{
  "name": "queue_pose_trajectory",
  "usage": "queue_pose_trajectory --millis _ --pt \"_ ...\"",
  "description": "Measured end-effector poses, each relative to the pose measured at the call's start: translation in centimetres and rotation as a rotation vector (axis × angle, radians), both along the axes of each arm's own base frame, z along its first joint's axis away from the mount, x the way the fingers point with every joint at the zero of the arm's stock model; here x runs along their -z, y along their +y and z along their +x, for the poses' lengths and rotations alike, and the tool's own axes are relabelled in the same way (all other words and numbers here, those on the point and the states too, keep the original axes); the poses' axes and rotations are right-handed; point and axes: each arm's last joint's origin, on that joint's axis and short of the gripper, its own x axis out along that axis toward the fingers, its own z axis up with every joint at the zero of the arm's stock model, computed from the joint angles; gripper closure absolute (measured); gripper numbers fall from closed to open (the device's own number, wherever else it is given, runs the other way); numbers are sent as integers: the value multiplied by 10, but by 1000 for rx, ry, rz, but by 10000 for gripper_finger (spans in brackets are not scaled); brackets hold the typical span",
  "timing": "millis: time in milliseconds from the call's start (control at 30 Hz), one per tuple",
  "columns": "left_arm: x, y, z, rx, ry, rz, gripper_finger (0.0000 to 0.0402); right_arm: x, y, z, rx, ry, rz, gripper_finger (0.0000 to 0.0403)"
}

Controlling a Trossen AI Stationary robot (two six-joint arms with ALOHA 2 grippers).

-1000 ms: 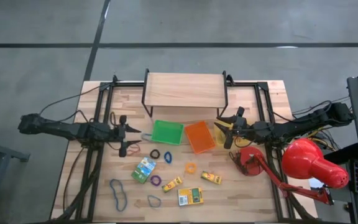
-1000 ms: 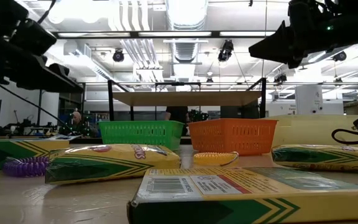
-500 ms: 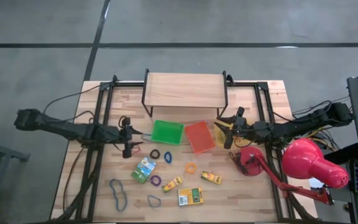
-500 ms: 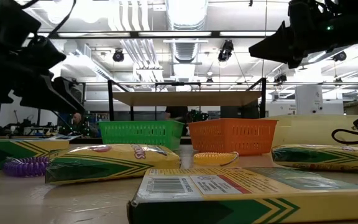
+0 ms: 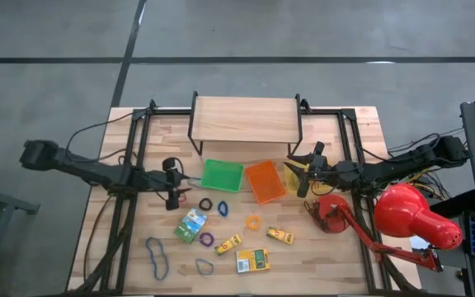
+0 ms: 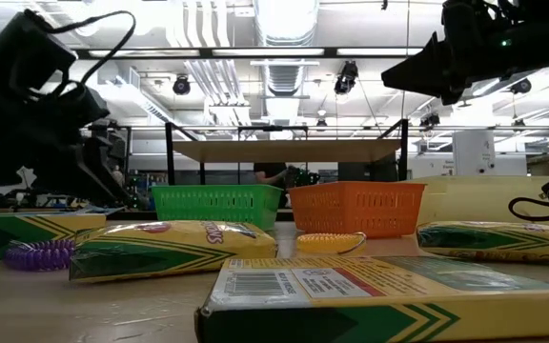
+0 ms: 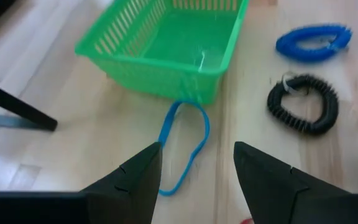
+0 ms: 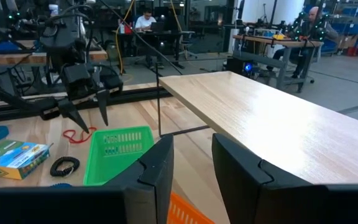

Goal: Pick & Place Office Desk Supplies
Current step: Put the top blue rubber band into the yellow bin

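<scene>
While my left gripper [image 5: 171,183] hangs with its fingers [image 7: 132,180] part open over the table [image 5: 122,247], a blue band [image 7: 184,144] lies flat on the wood directly ahead of them, its far end touching the near wall of the green tray [image 7: 166,62]. Nothing is held. Bare wood runs open on the arm side of the band, while a dark shelf leg [image 7: 14,106] crosses that side farther off. On the other side, a black coil [image 7: 303,102] and a blue coil [image 7: 312,42] rest apart from the band, beside the tray. A red band [image 8: 76,134] lies below the left gripper in the right wrist view.

Seen from above, the nearer half of the table is scattered with supplies: a green box [image 5: 190,224], a purple coil [image 5: 207,239], an orange coil [image 5: 253,222], two yellow boxes [image 5: 228,244] and [image 5: 280,236], a printed box [image 5: 252,261] and long blue bands [image 5: 157,256] near the front edge.

My right gripper [image 5: 303,172] hovers over the yellow tray [image 5: 292,180], beside the orange tray [image 5: 264,181], fingers [image 8: 157,168] part open and empty. The lamp [image 5: 402,219] crowds that arm's near side. The shelf [image 5: 246,120] closes off the far edge behind all three trays.
</scene>
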Motion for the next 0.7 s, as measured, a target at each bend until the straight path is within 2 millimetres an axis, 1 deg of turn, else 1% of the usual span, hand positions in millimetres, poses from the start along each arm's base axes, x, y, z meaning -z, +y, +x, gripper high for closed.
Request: queue_pose_trajectory --millis 200,400,700 --pt "4 0 3 -5 22 2 197 0 0 0 0 0 0 307" --pt "-2 2 11 -46 39 -3 205 0 0 0 0 0 -1 312" --pt "4 1 18 -46 126 11 224 0 0 0 0 0 -1 304"
